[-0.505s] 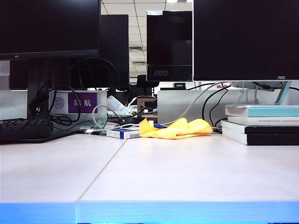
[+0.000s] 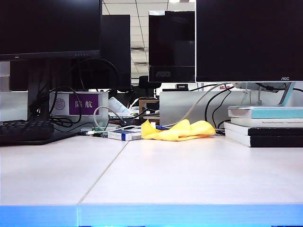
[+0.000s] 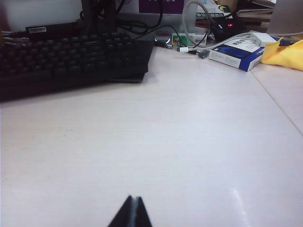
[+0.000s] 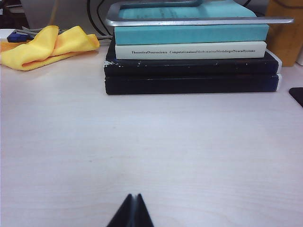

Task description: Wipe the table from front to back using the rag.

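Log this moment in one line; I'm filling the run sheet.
rag: crumpled at table back, untouched | left gripper: shut, empty | right gripper: shut, empty

The bench [image 2: 189,175] is off-white, faintly wood-grained, with a light blue front edge. The rag [image 2: 177,131] is bright yellow. Both claws, left claw [image 3: 132,213] and right claw [image 4: 132,213], are black. The keyboard [image 3: 66,56] is black.

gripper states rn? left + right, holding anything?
Left gripper: closed, holding nothing, above bare table.
Right gripper: closed, holding nothing; the rag lies far from it, beside the books.
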You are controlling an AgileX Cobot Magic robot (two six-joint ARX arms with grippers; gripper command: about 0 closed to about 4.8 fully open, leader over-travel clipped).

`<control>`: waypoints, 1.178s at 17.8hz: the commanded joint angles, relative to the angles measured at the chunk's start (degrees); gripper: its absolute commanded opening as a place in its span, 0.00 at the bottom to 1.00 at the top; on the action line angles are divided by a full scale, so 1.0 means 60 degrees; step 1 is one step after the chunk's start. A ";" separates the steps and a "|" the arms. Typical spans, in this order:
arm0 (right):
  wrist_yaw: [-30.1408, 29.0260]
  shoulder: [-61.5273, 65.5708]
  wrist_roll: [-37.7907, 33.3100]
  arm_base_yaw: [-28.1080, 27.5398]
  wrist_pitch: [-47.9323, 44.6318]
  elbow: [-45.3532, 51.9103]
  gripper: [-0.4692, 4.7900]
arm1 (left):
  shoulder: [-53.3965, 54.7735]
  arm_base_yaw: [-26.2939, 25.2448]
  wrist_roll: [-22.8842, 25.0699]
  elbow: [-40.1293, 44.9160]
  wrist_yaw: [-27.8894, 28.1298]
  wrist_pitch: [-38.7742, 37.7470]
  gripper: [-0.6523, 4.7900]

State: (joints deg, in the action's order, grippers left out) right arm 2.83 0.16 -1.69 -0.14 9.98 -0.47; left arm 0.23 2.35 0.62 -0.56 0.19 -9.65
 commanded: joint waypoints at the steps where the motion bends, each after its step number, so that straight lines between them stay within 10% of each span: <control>1: -0.0025 -0.0011 -0.0029 0.0004 -0.0025 0.0066 0.11 | -0.0025 0.0015 0.0076 0.0022 0.0004 -0.0175 0.12; 10: 0.0423 -0.0011 -0.0729 0.0007 -0.0707 -0.0637 0.09 | -0.0018 0.0015 -0.0758 -0.0554 0.0251 0.0368 0.11; 16: 0.1118 0.0342 -0.0812 0.0007 -0.0623 -0.2557 0.09 | 0.1803 0.0015 -0.1220 -0.3257 0.0514 0.0324 0.11; 21: 0.1016 0.2477 -0.0794 0.0007 -0.0379 -0.4863 0.09 | 0.4823 0.0025 -0.1078 -0.6331 -0.1093 0.0033 0.11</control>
State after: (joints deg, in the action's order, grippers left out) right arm 9.17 12.49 -6.42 -0.12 8.34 -27.16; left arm 26.94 2.35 -6.04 -35.90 -2.48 -8.84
